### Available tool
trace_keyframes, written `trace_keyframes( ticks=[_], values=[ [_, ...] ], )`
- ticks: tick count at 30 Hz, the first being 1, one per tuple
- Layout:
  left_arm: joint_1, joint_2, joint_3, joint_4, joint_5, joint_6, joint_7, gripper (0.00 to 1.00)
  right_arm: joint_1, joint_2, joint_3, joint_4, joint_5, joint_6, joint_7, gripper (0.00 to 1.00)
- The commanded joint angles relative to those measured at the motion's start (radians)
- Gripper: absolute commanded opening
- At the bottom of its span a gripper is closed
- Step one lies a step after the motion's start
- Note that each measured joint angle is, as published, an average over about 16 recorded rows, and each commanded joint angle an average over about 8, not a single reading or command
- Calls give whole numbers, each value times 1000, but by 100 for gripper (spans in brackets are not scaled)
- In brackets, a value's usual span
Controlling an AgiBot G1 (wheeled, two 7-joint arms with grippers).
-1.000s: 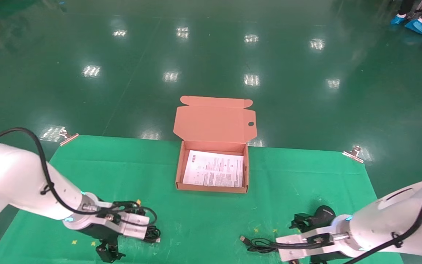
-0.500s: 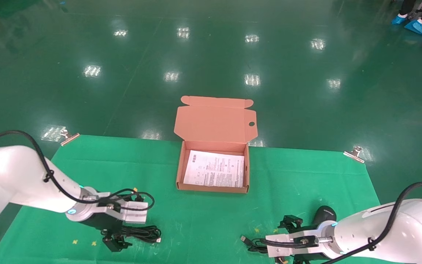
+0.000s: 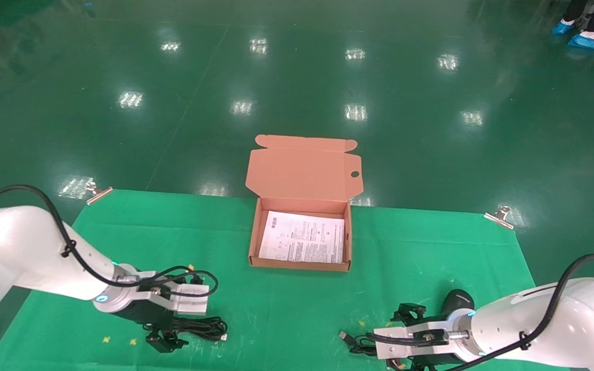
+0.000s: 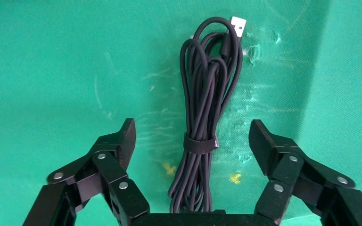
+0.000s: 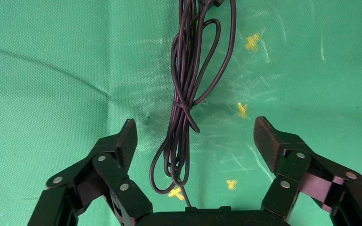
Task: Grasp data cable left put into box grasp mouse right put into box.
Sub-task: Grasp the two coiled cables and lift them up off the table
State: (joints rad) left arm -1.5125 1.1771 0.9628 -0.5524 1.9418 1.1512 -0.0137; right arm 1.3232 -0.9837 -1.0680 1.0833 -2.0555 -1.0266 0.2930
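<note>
Two claws hang low over the green-covered counter (image 3: 286, 309), each spread wide and holding nothing. The left claw (image 4: 192, 141) straddles the data cable (image 4: 207, 99), which lies at seven o'clock from the box (image 3: 300, 265). If it closes off the strap, I judge that loose loops could slip out or drag. The right claw (image 5: 193, 136) straddles the mouse's thin cord (image 5: 184, 94), while the mouse (image 3: 457, 300) itself sits just beyond, at four o'clock from the box. Gripping only the cord could leave the mouse swinging and catching the rim. The box stands open, holding a printed sheet (image 3: 302, 240) lying flat.
</note>
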Motion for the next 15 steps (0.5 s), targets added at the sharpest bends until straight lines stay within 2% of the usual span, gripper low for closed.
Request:
trace_keyframes(
  ticks=[1,15],
  values=[
    [0,-1,0,-4,0,1,-2,0,1,1,0,3,-1,-2,1,0],
    [0,-3,1,-15,1,6,-8,0,2,5,-1,12,-4,-8,6,0]
  ],
)
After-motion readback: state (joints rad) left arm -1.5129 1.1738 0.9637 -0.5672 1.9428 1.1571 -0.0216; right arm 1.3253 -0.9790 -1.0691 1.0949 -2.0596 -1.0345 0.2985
